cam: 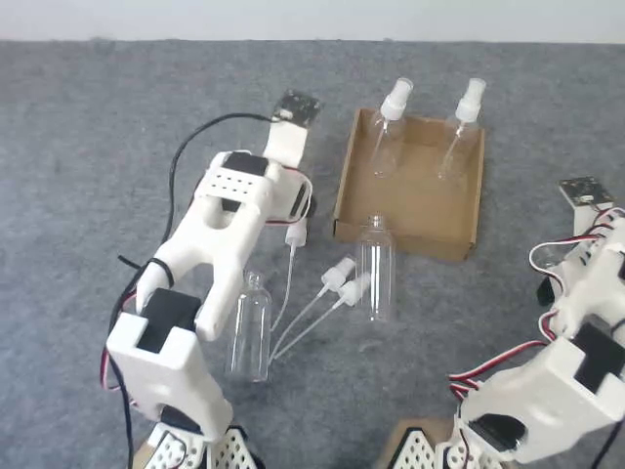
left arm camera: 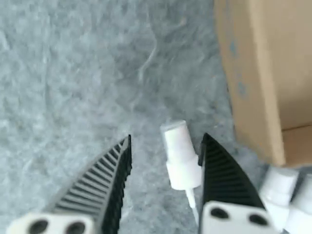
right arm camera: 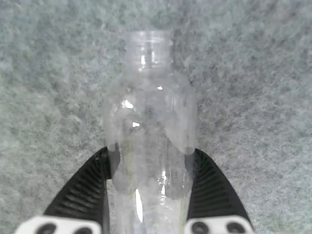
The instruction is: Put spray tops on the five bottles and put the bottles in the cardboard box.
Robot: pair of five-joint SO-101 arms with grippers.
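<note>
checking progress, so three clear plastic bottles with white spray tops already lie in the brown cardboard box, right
Not three but two: the clear plastic bottles with white spray tops lying in the brown cardboard box number two, as the high view shows.

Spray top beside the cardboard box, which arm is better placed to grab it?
Left. The left gripper is open around the spray top, while the right gripper is shut on a capless bottle.

Grey felt tabletop (cam: 78,147) — pale wall (cam: 312,20) behind
</note>
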